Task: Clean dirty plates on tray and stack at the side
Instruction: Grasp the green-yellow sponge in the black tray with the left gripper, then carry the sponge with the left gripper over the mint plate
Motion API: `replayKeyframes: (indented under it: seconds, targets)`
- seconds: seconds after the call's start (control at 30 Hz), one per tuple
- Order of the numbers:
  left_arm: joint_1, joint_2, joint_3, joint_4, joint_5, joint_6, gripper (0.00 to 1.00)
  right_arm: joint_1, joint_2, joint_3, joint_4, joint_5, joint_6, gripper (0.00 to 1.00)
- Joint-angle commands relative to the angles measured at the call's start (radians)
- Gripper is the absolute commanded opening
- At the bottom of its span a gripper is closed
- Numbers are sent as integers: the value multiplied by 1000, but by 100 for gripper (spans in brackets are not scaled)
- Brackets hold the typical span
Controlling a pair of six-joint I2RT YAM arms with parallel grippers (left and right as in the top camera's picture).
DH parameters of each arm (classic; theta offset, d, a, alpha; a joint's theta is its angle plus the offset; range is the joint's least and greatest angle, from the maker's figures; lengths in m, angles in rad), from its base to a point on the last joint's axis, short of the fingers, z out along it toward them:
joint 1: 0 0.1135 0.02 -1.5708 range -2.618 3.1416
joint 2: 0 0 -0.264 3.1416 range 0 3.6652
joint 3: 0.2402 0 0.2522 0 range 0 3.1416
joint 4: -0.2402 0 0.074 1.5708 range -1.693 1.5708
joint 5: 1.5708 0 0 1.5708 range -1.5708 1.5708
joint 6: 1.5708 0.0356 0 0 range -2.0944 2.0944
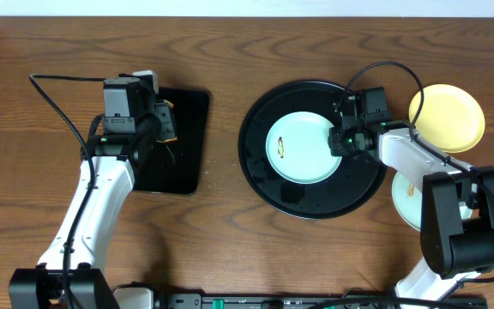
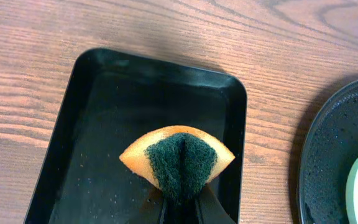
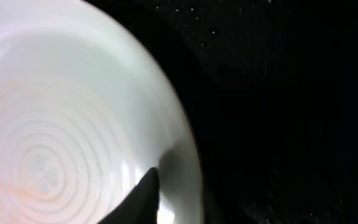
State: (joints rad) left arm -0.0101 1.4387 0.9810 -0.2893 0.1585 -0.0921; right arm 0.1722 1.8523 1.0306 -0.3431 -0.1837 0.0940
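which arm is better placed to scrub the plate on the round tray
Left, likely: the left gripper is shut on the sponge. The right gripper is at the rim of the plate, with no sponge.

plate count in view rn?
3. One pale mint plate sits on the round black tray. A yellow plate is on the table, right of the tray. Another pale plate lies nearer the robot, partly hidden under the right arm.

Wood table (image 1: 230, 51) w/ round blk tray (image 1: 316, 199), rect. blk tray (image 1: 183, 146), yellow plate (image 1: 447, 116), pale plate (image 1: 406, 202)
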Motion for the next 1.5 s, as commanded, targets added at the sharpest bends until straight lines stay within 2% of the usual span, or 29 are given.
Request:
replayKeyframes:
  seconds: [0.0,0.07,0.1,0.57,0.77,0.9,1.0,1.23,1.47]
  targets:
    - [2,-13,3,-14,13,10,7,6,13,-6,-1,-1,-5,13]
    - [2,-13,3,-25,14,10,7,6,13,-6,-1,-1,-5,3]
    - [2,-13,3,-32,14,10,7,6,13,-6,0,-1,-5,1]
    - [2,-13,10,-69,51,1,7,6,13,-6,0,-1,-5,1]
    - [-9,14,174,-231,64,-14,7,6,13,-6,1,-1,-5,1]
    - [-87,77,288,-305,114,-14,7,6,13,-6,1,-1,-5,1]
    - [-169,116,309,-286,148,-26,7,6,13,-6,1,-1,-5,1]
    - [-385,252,308,-136,147,-33,7,6,13,-6,0,-1,-5,1]
    - [-494,414,308,18,144,-47,8,6,13,-6,0,-1,-5,1]
